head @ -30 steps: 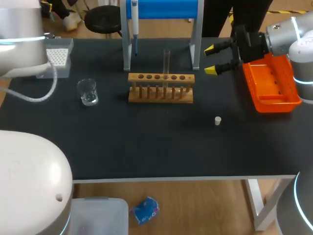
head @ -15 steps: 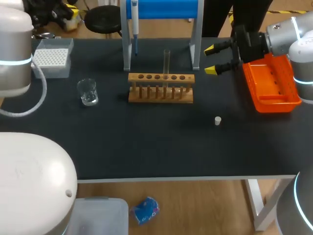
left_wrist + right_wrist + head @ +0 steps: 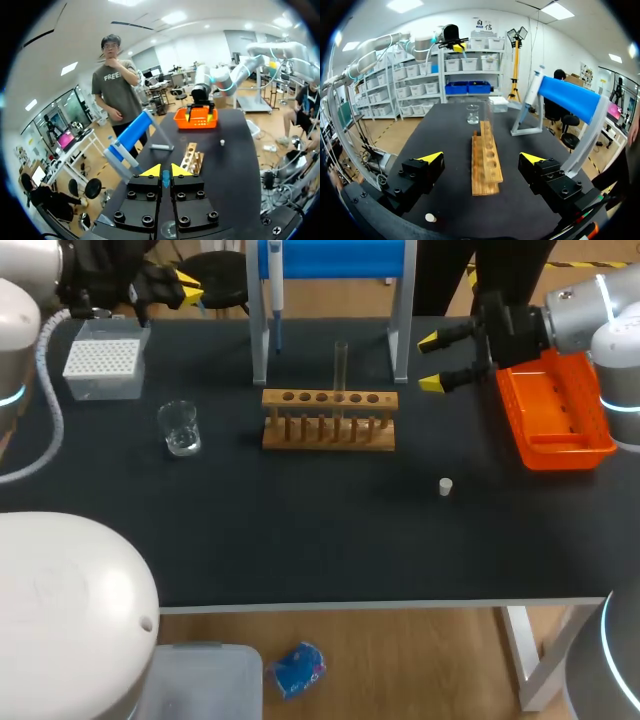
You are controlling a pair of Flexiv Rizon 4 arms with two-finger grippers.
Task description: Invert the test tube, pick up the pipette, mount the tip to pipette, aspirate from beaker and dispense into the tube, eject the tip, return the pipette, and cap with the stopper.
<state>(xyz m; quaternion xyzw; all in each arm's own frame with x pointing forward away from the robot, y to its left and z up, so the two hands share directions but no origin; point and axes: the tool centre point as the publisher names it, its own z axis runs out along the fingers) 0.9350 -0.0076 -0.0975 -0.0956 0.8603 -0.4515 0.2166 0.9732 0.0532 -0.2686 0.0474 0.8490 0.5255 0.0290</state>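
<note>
Pipette (image 3: 275,285) pickup is next, I judge: my left gripper (image 3: 162,171), pinched together on a small blue item, must open, while my right gripper (image 3: 438,362) hangs wide apart, empty.

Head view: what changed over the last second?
The left arm swung away toward the table's far left corner, so its left gripper now shows just beyond the tip box, which it no longer covers. Nothing was taken hold of or let go. The right gripper, test tube, rack, beaker and stopper stayed put.
</note>
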